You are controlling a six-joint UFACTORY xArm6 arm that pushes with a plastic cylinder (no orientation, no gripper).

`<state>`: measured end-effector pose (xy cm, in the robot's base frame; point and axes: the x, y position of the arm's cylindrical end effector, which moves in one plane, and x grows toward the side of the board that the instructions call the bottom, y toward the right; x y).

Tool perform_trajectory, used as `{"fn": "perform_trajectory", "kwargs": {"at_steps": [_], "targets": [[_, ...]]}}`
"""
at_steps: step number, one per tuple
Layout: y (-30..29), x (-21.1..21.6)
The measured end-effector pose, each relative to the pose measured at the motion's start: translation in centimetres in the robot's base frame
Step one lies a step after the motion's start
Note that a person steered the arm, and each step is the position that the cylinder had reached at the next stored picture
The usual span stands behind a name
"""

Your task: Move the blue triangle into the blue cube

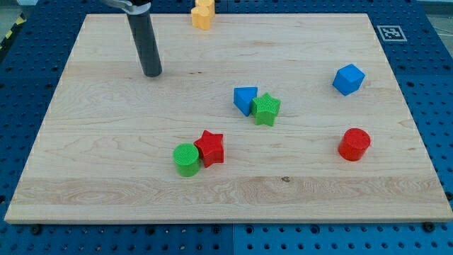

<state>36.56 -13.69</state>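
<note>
Pale wood makes up the board, which sits on a blue perforated bench, and the account runs from its left side to its right. Far left, my tip rests on bare wood, touching no block; it is a plain rod with nothing to spread or pinch. Near the front, left of centre, a green cylinder touches a red star. At the far edge two yellow blocks stand together, well apart from everything else. Around the board's middle lies the blue triangle, with a green star pressed against its right, near side. Further right and a little farther back sits the blue cube, and nearer the front a red cylinder. The triangle lies right of my tip and nearer the front, and the cube lies beyond it in roughly the same direction, so I judge the tip should reach the triangle's left face and push rightward; the green star may get carried along.
</note>
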Motion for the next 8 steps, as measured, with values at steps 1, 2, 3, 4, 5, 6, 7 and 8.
{"fn": "perform_trajectory", "kwargs": {"at_steps": [1, 2, 3, 4, 5, 6, 7, 8], "targets": [[0.9, 0.5], [1.3, 1.4], [1.3, 3.1], [1.3, 5.0], [2.4, 5.5], [4.2, 5.5], [5.9, 5.5], [7.5, 5.6]]}}
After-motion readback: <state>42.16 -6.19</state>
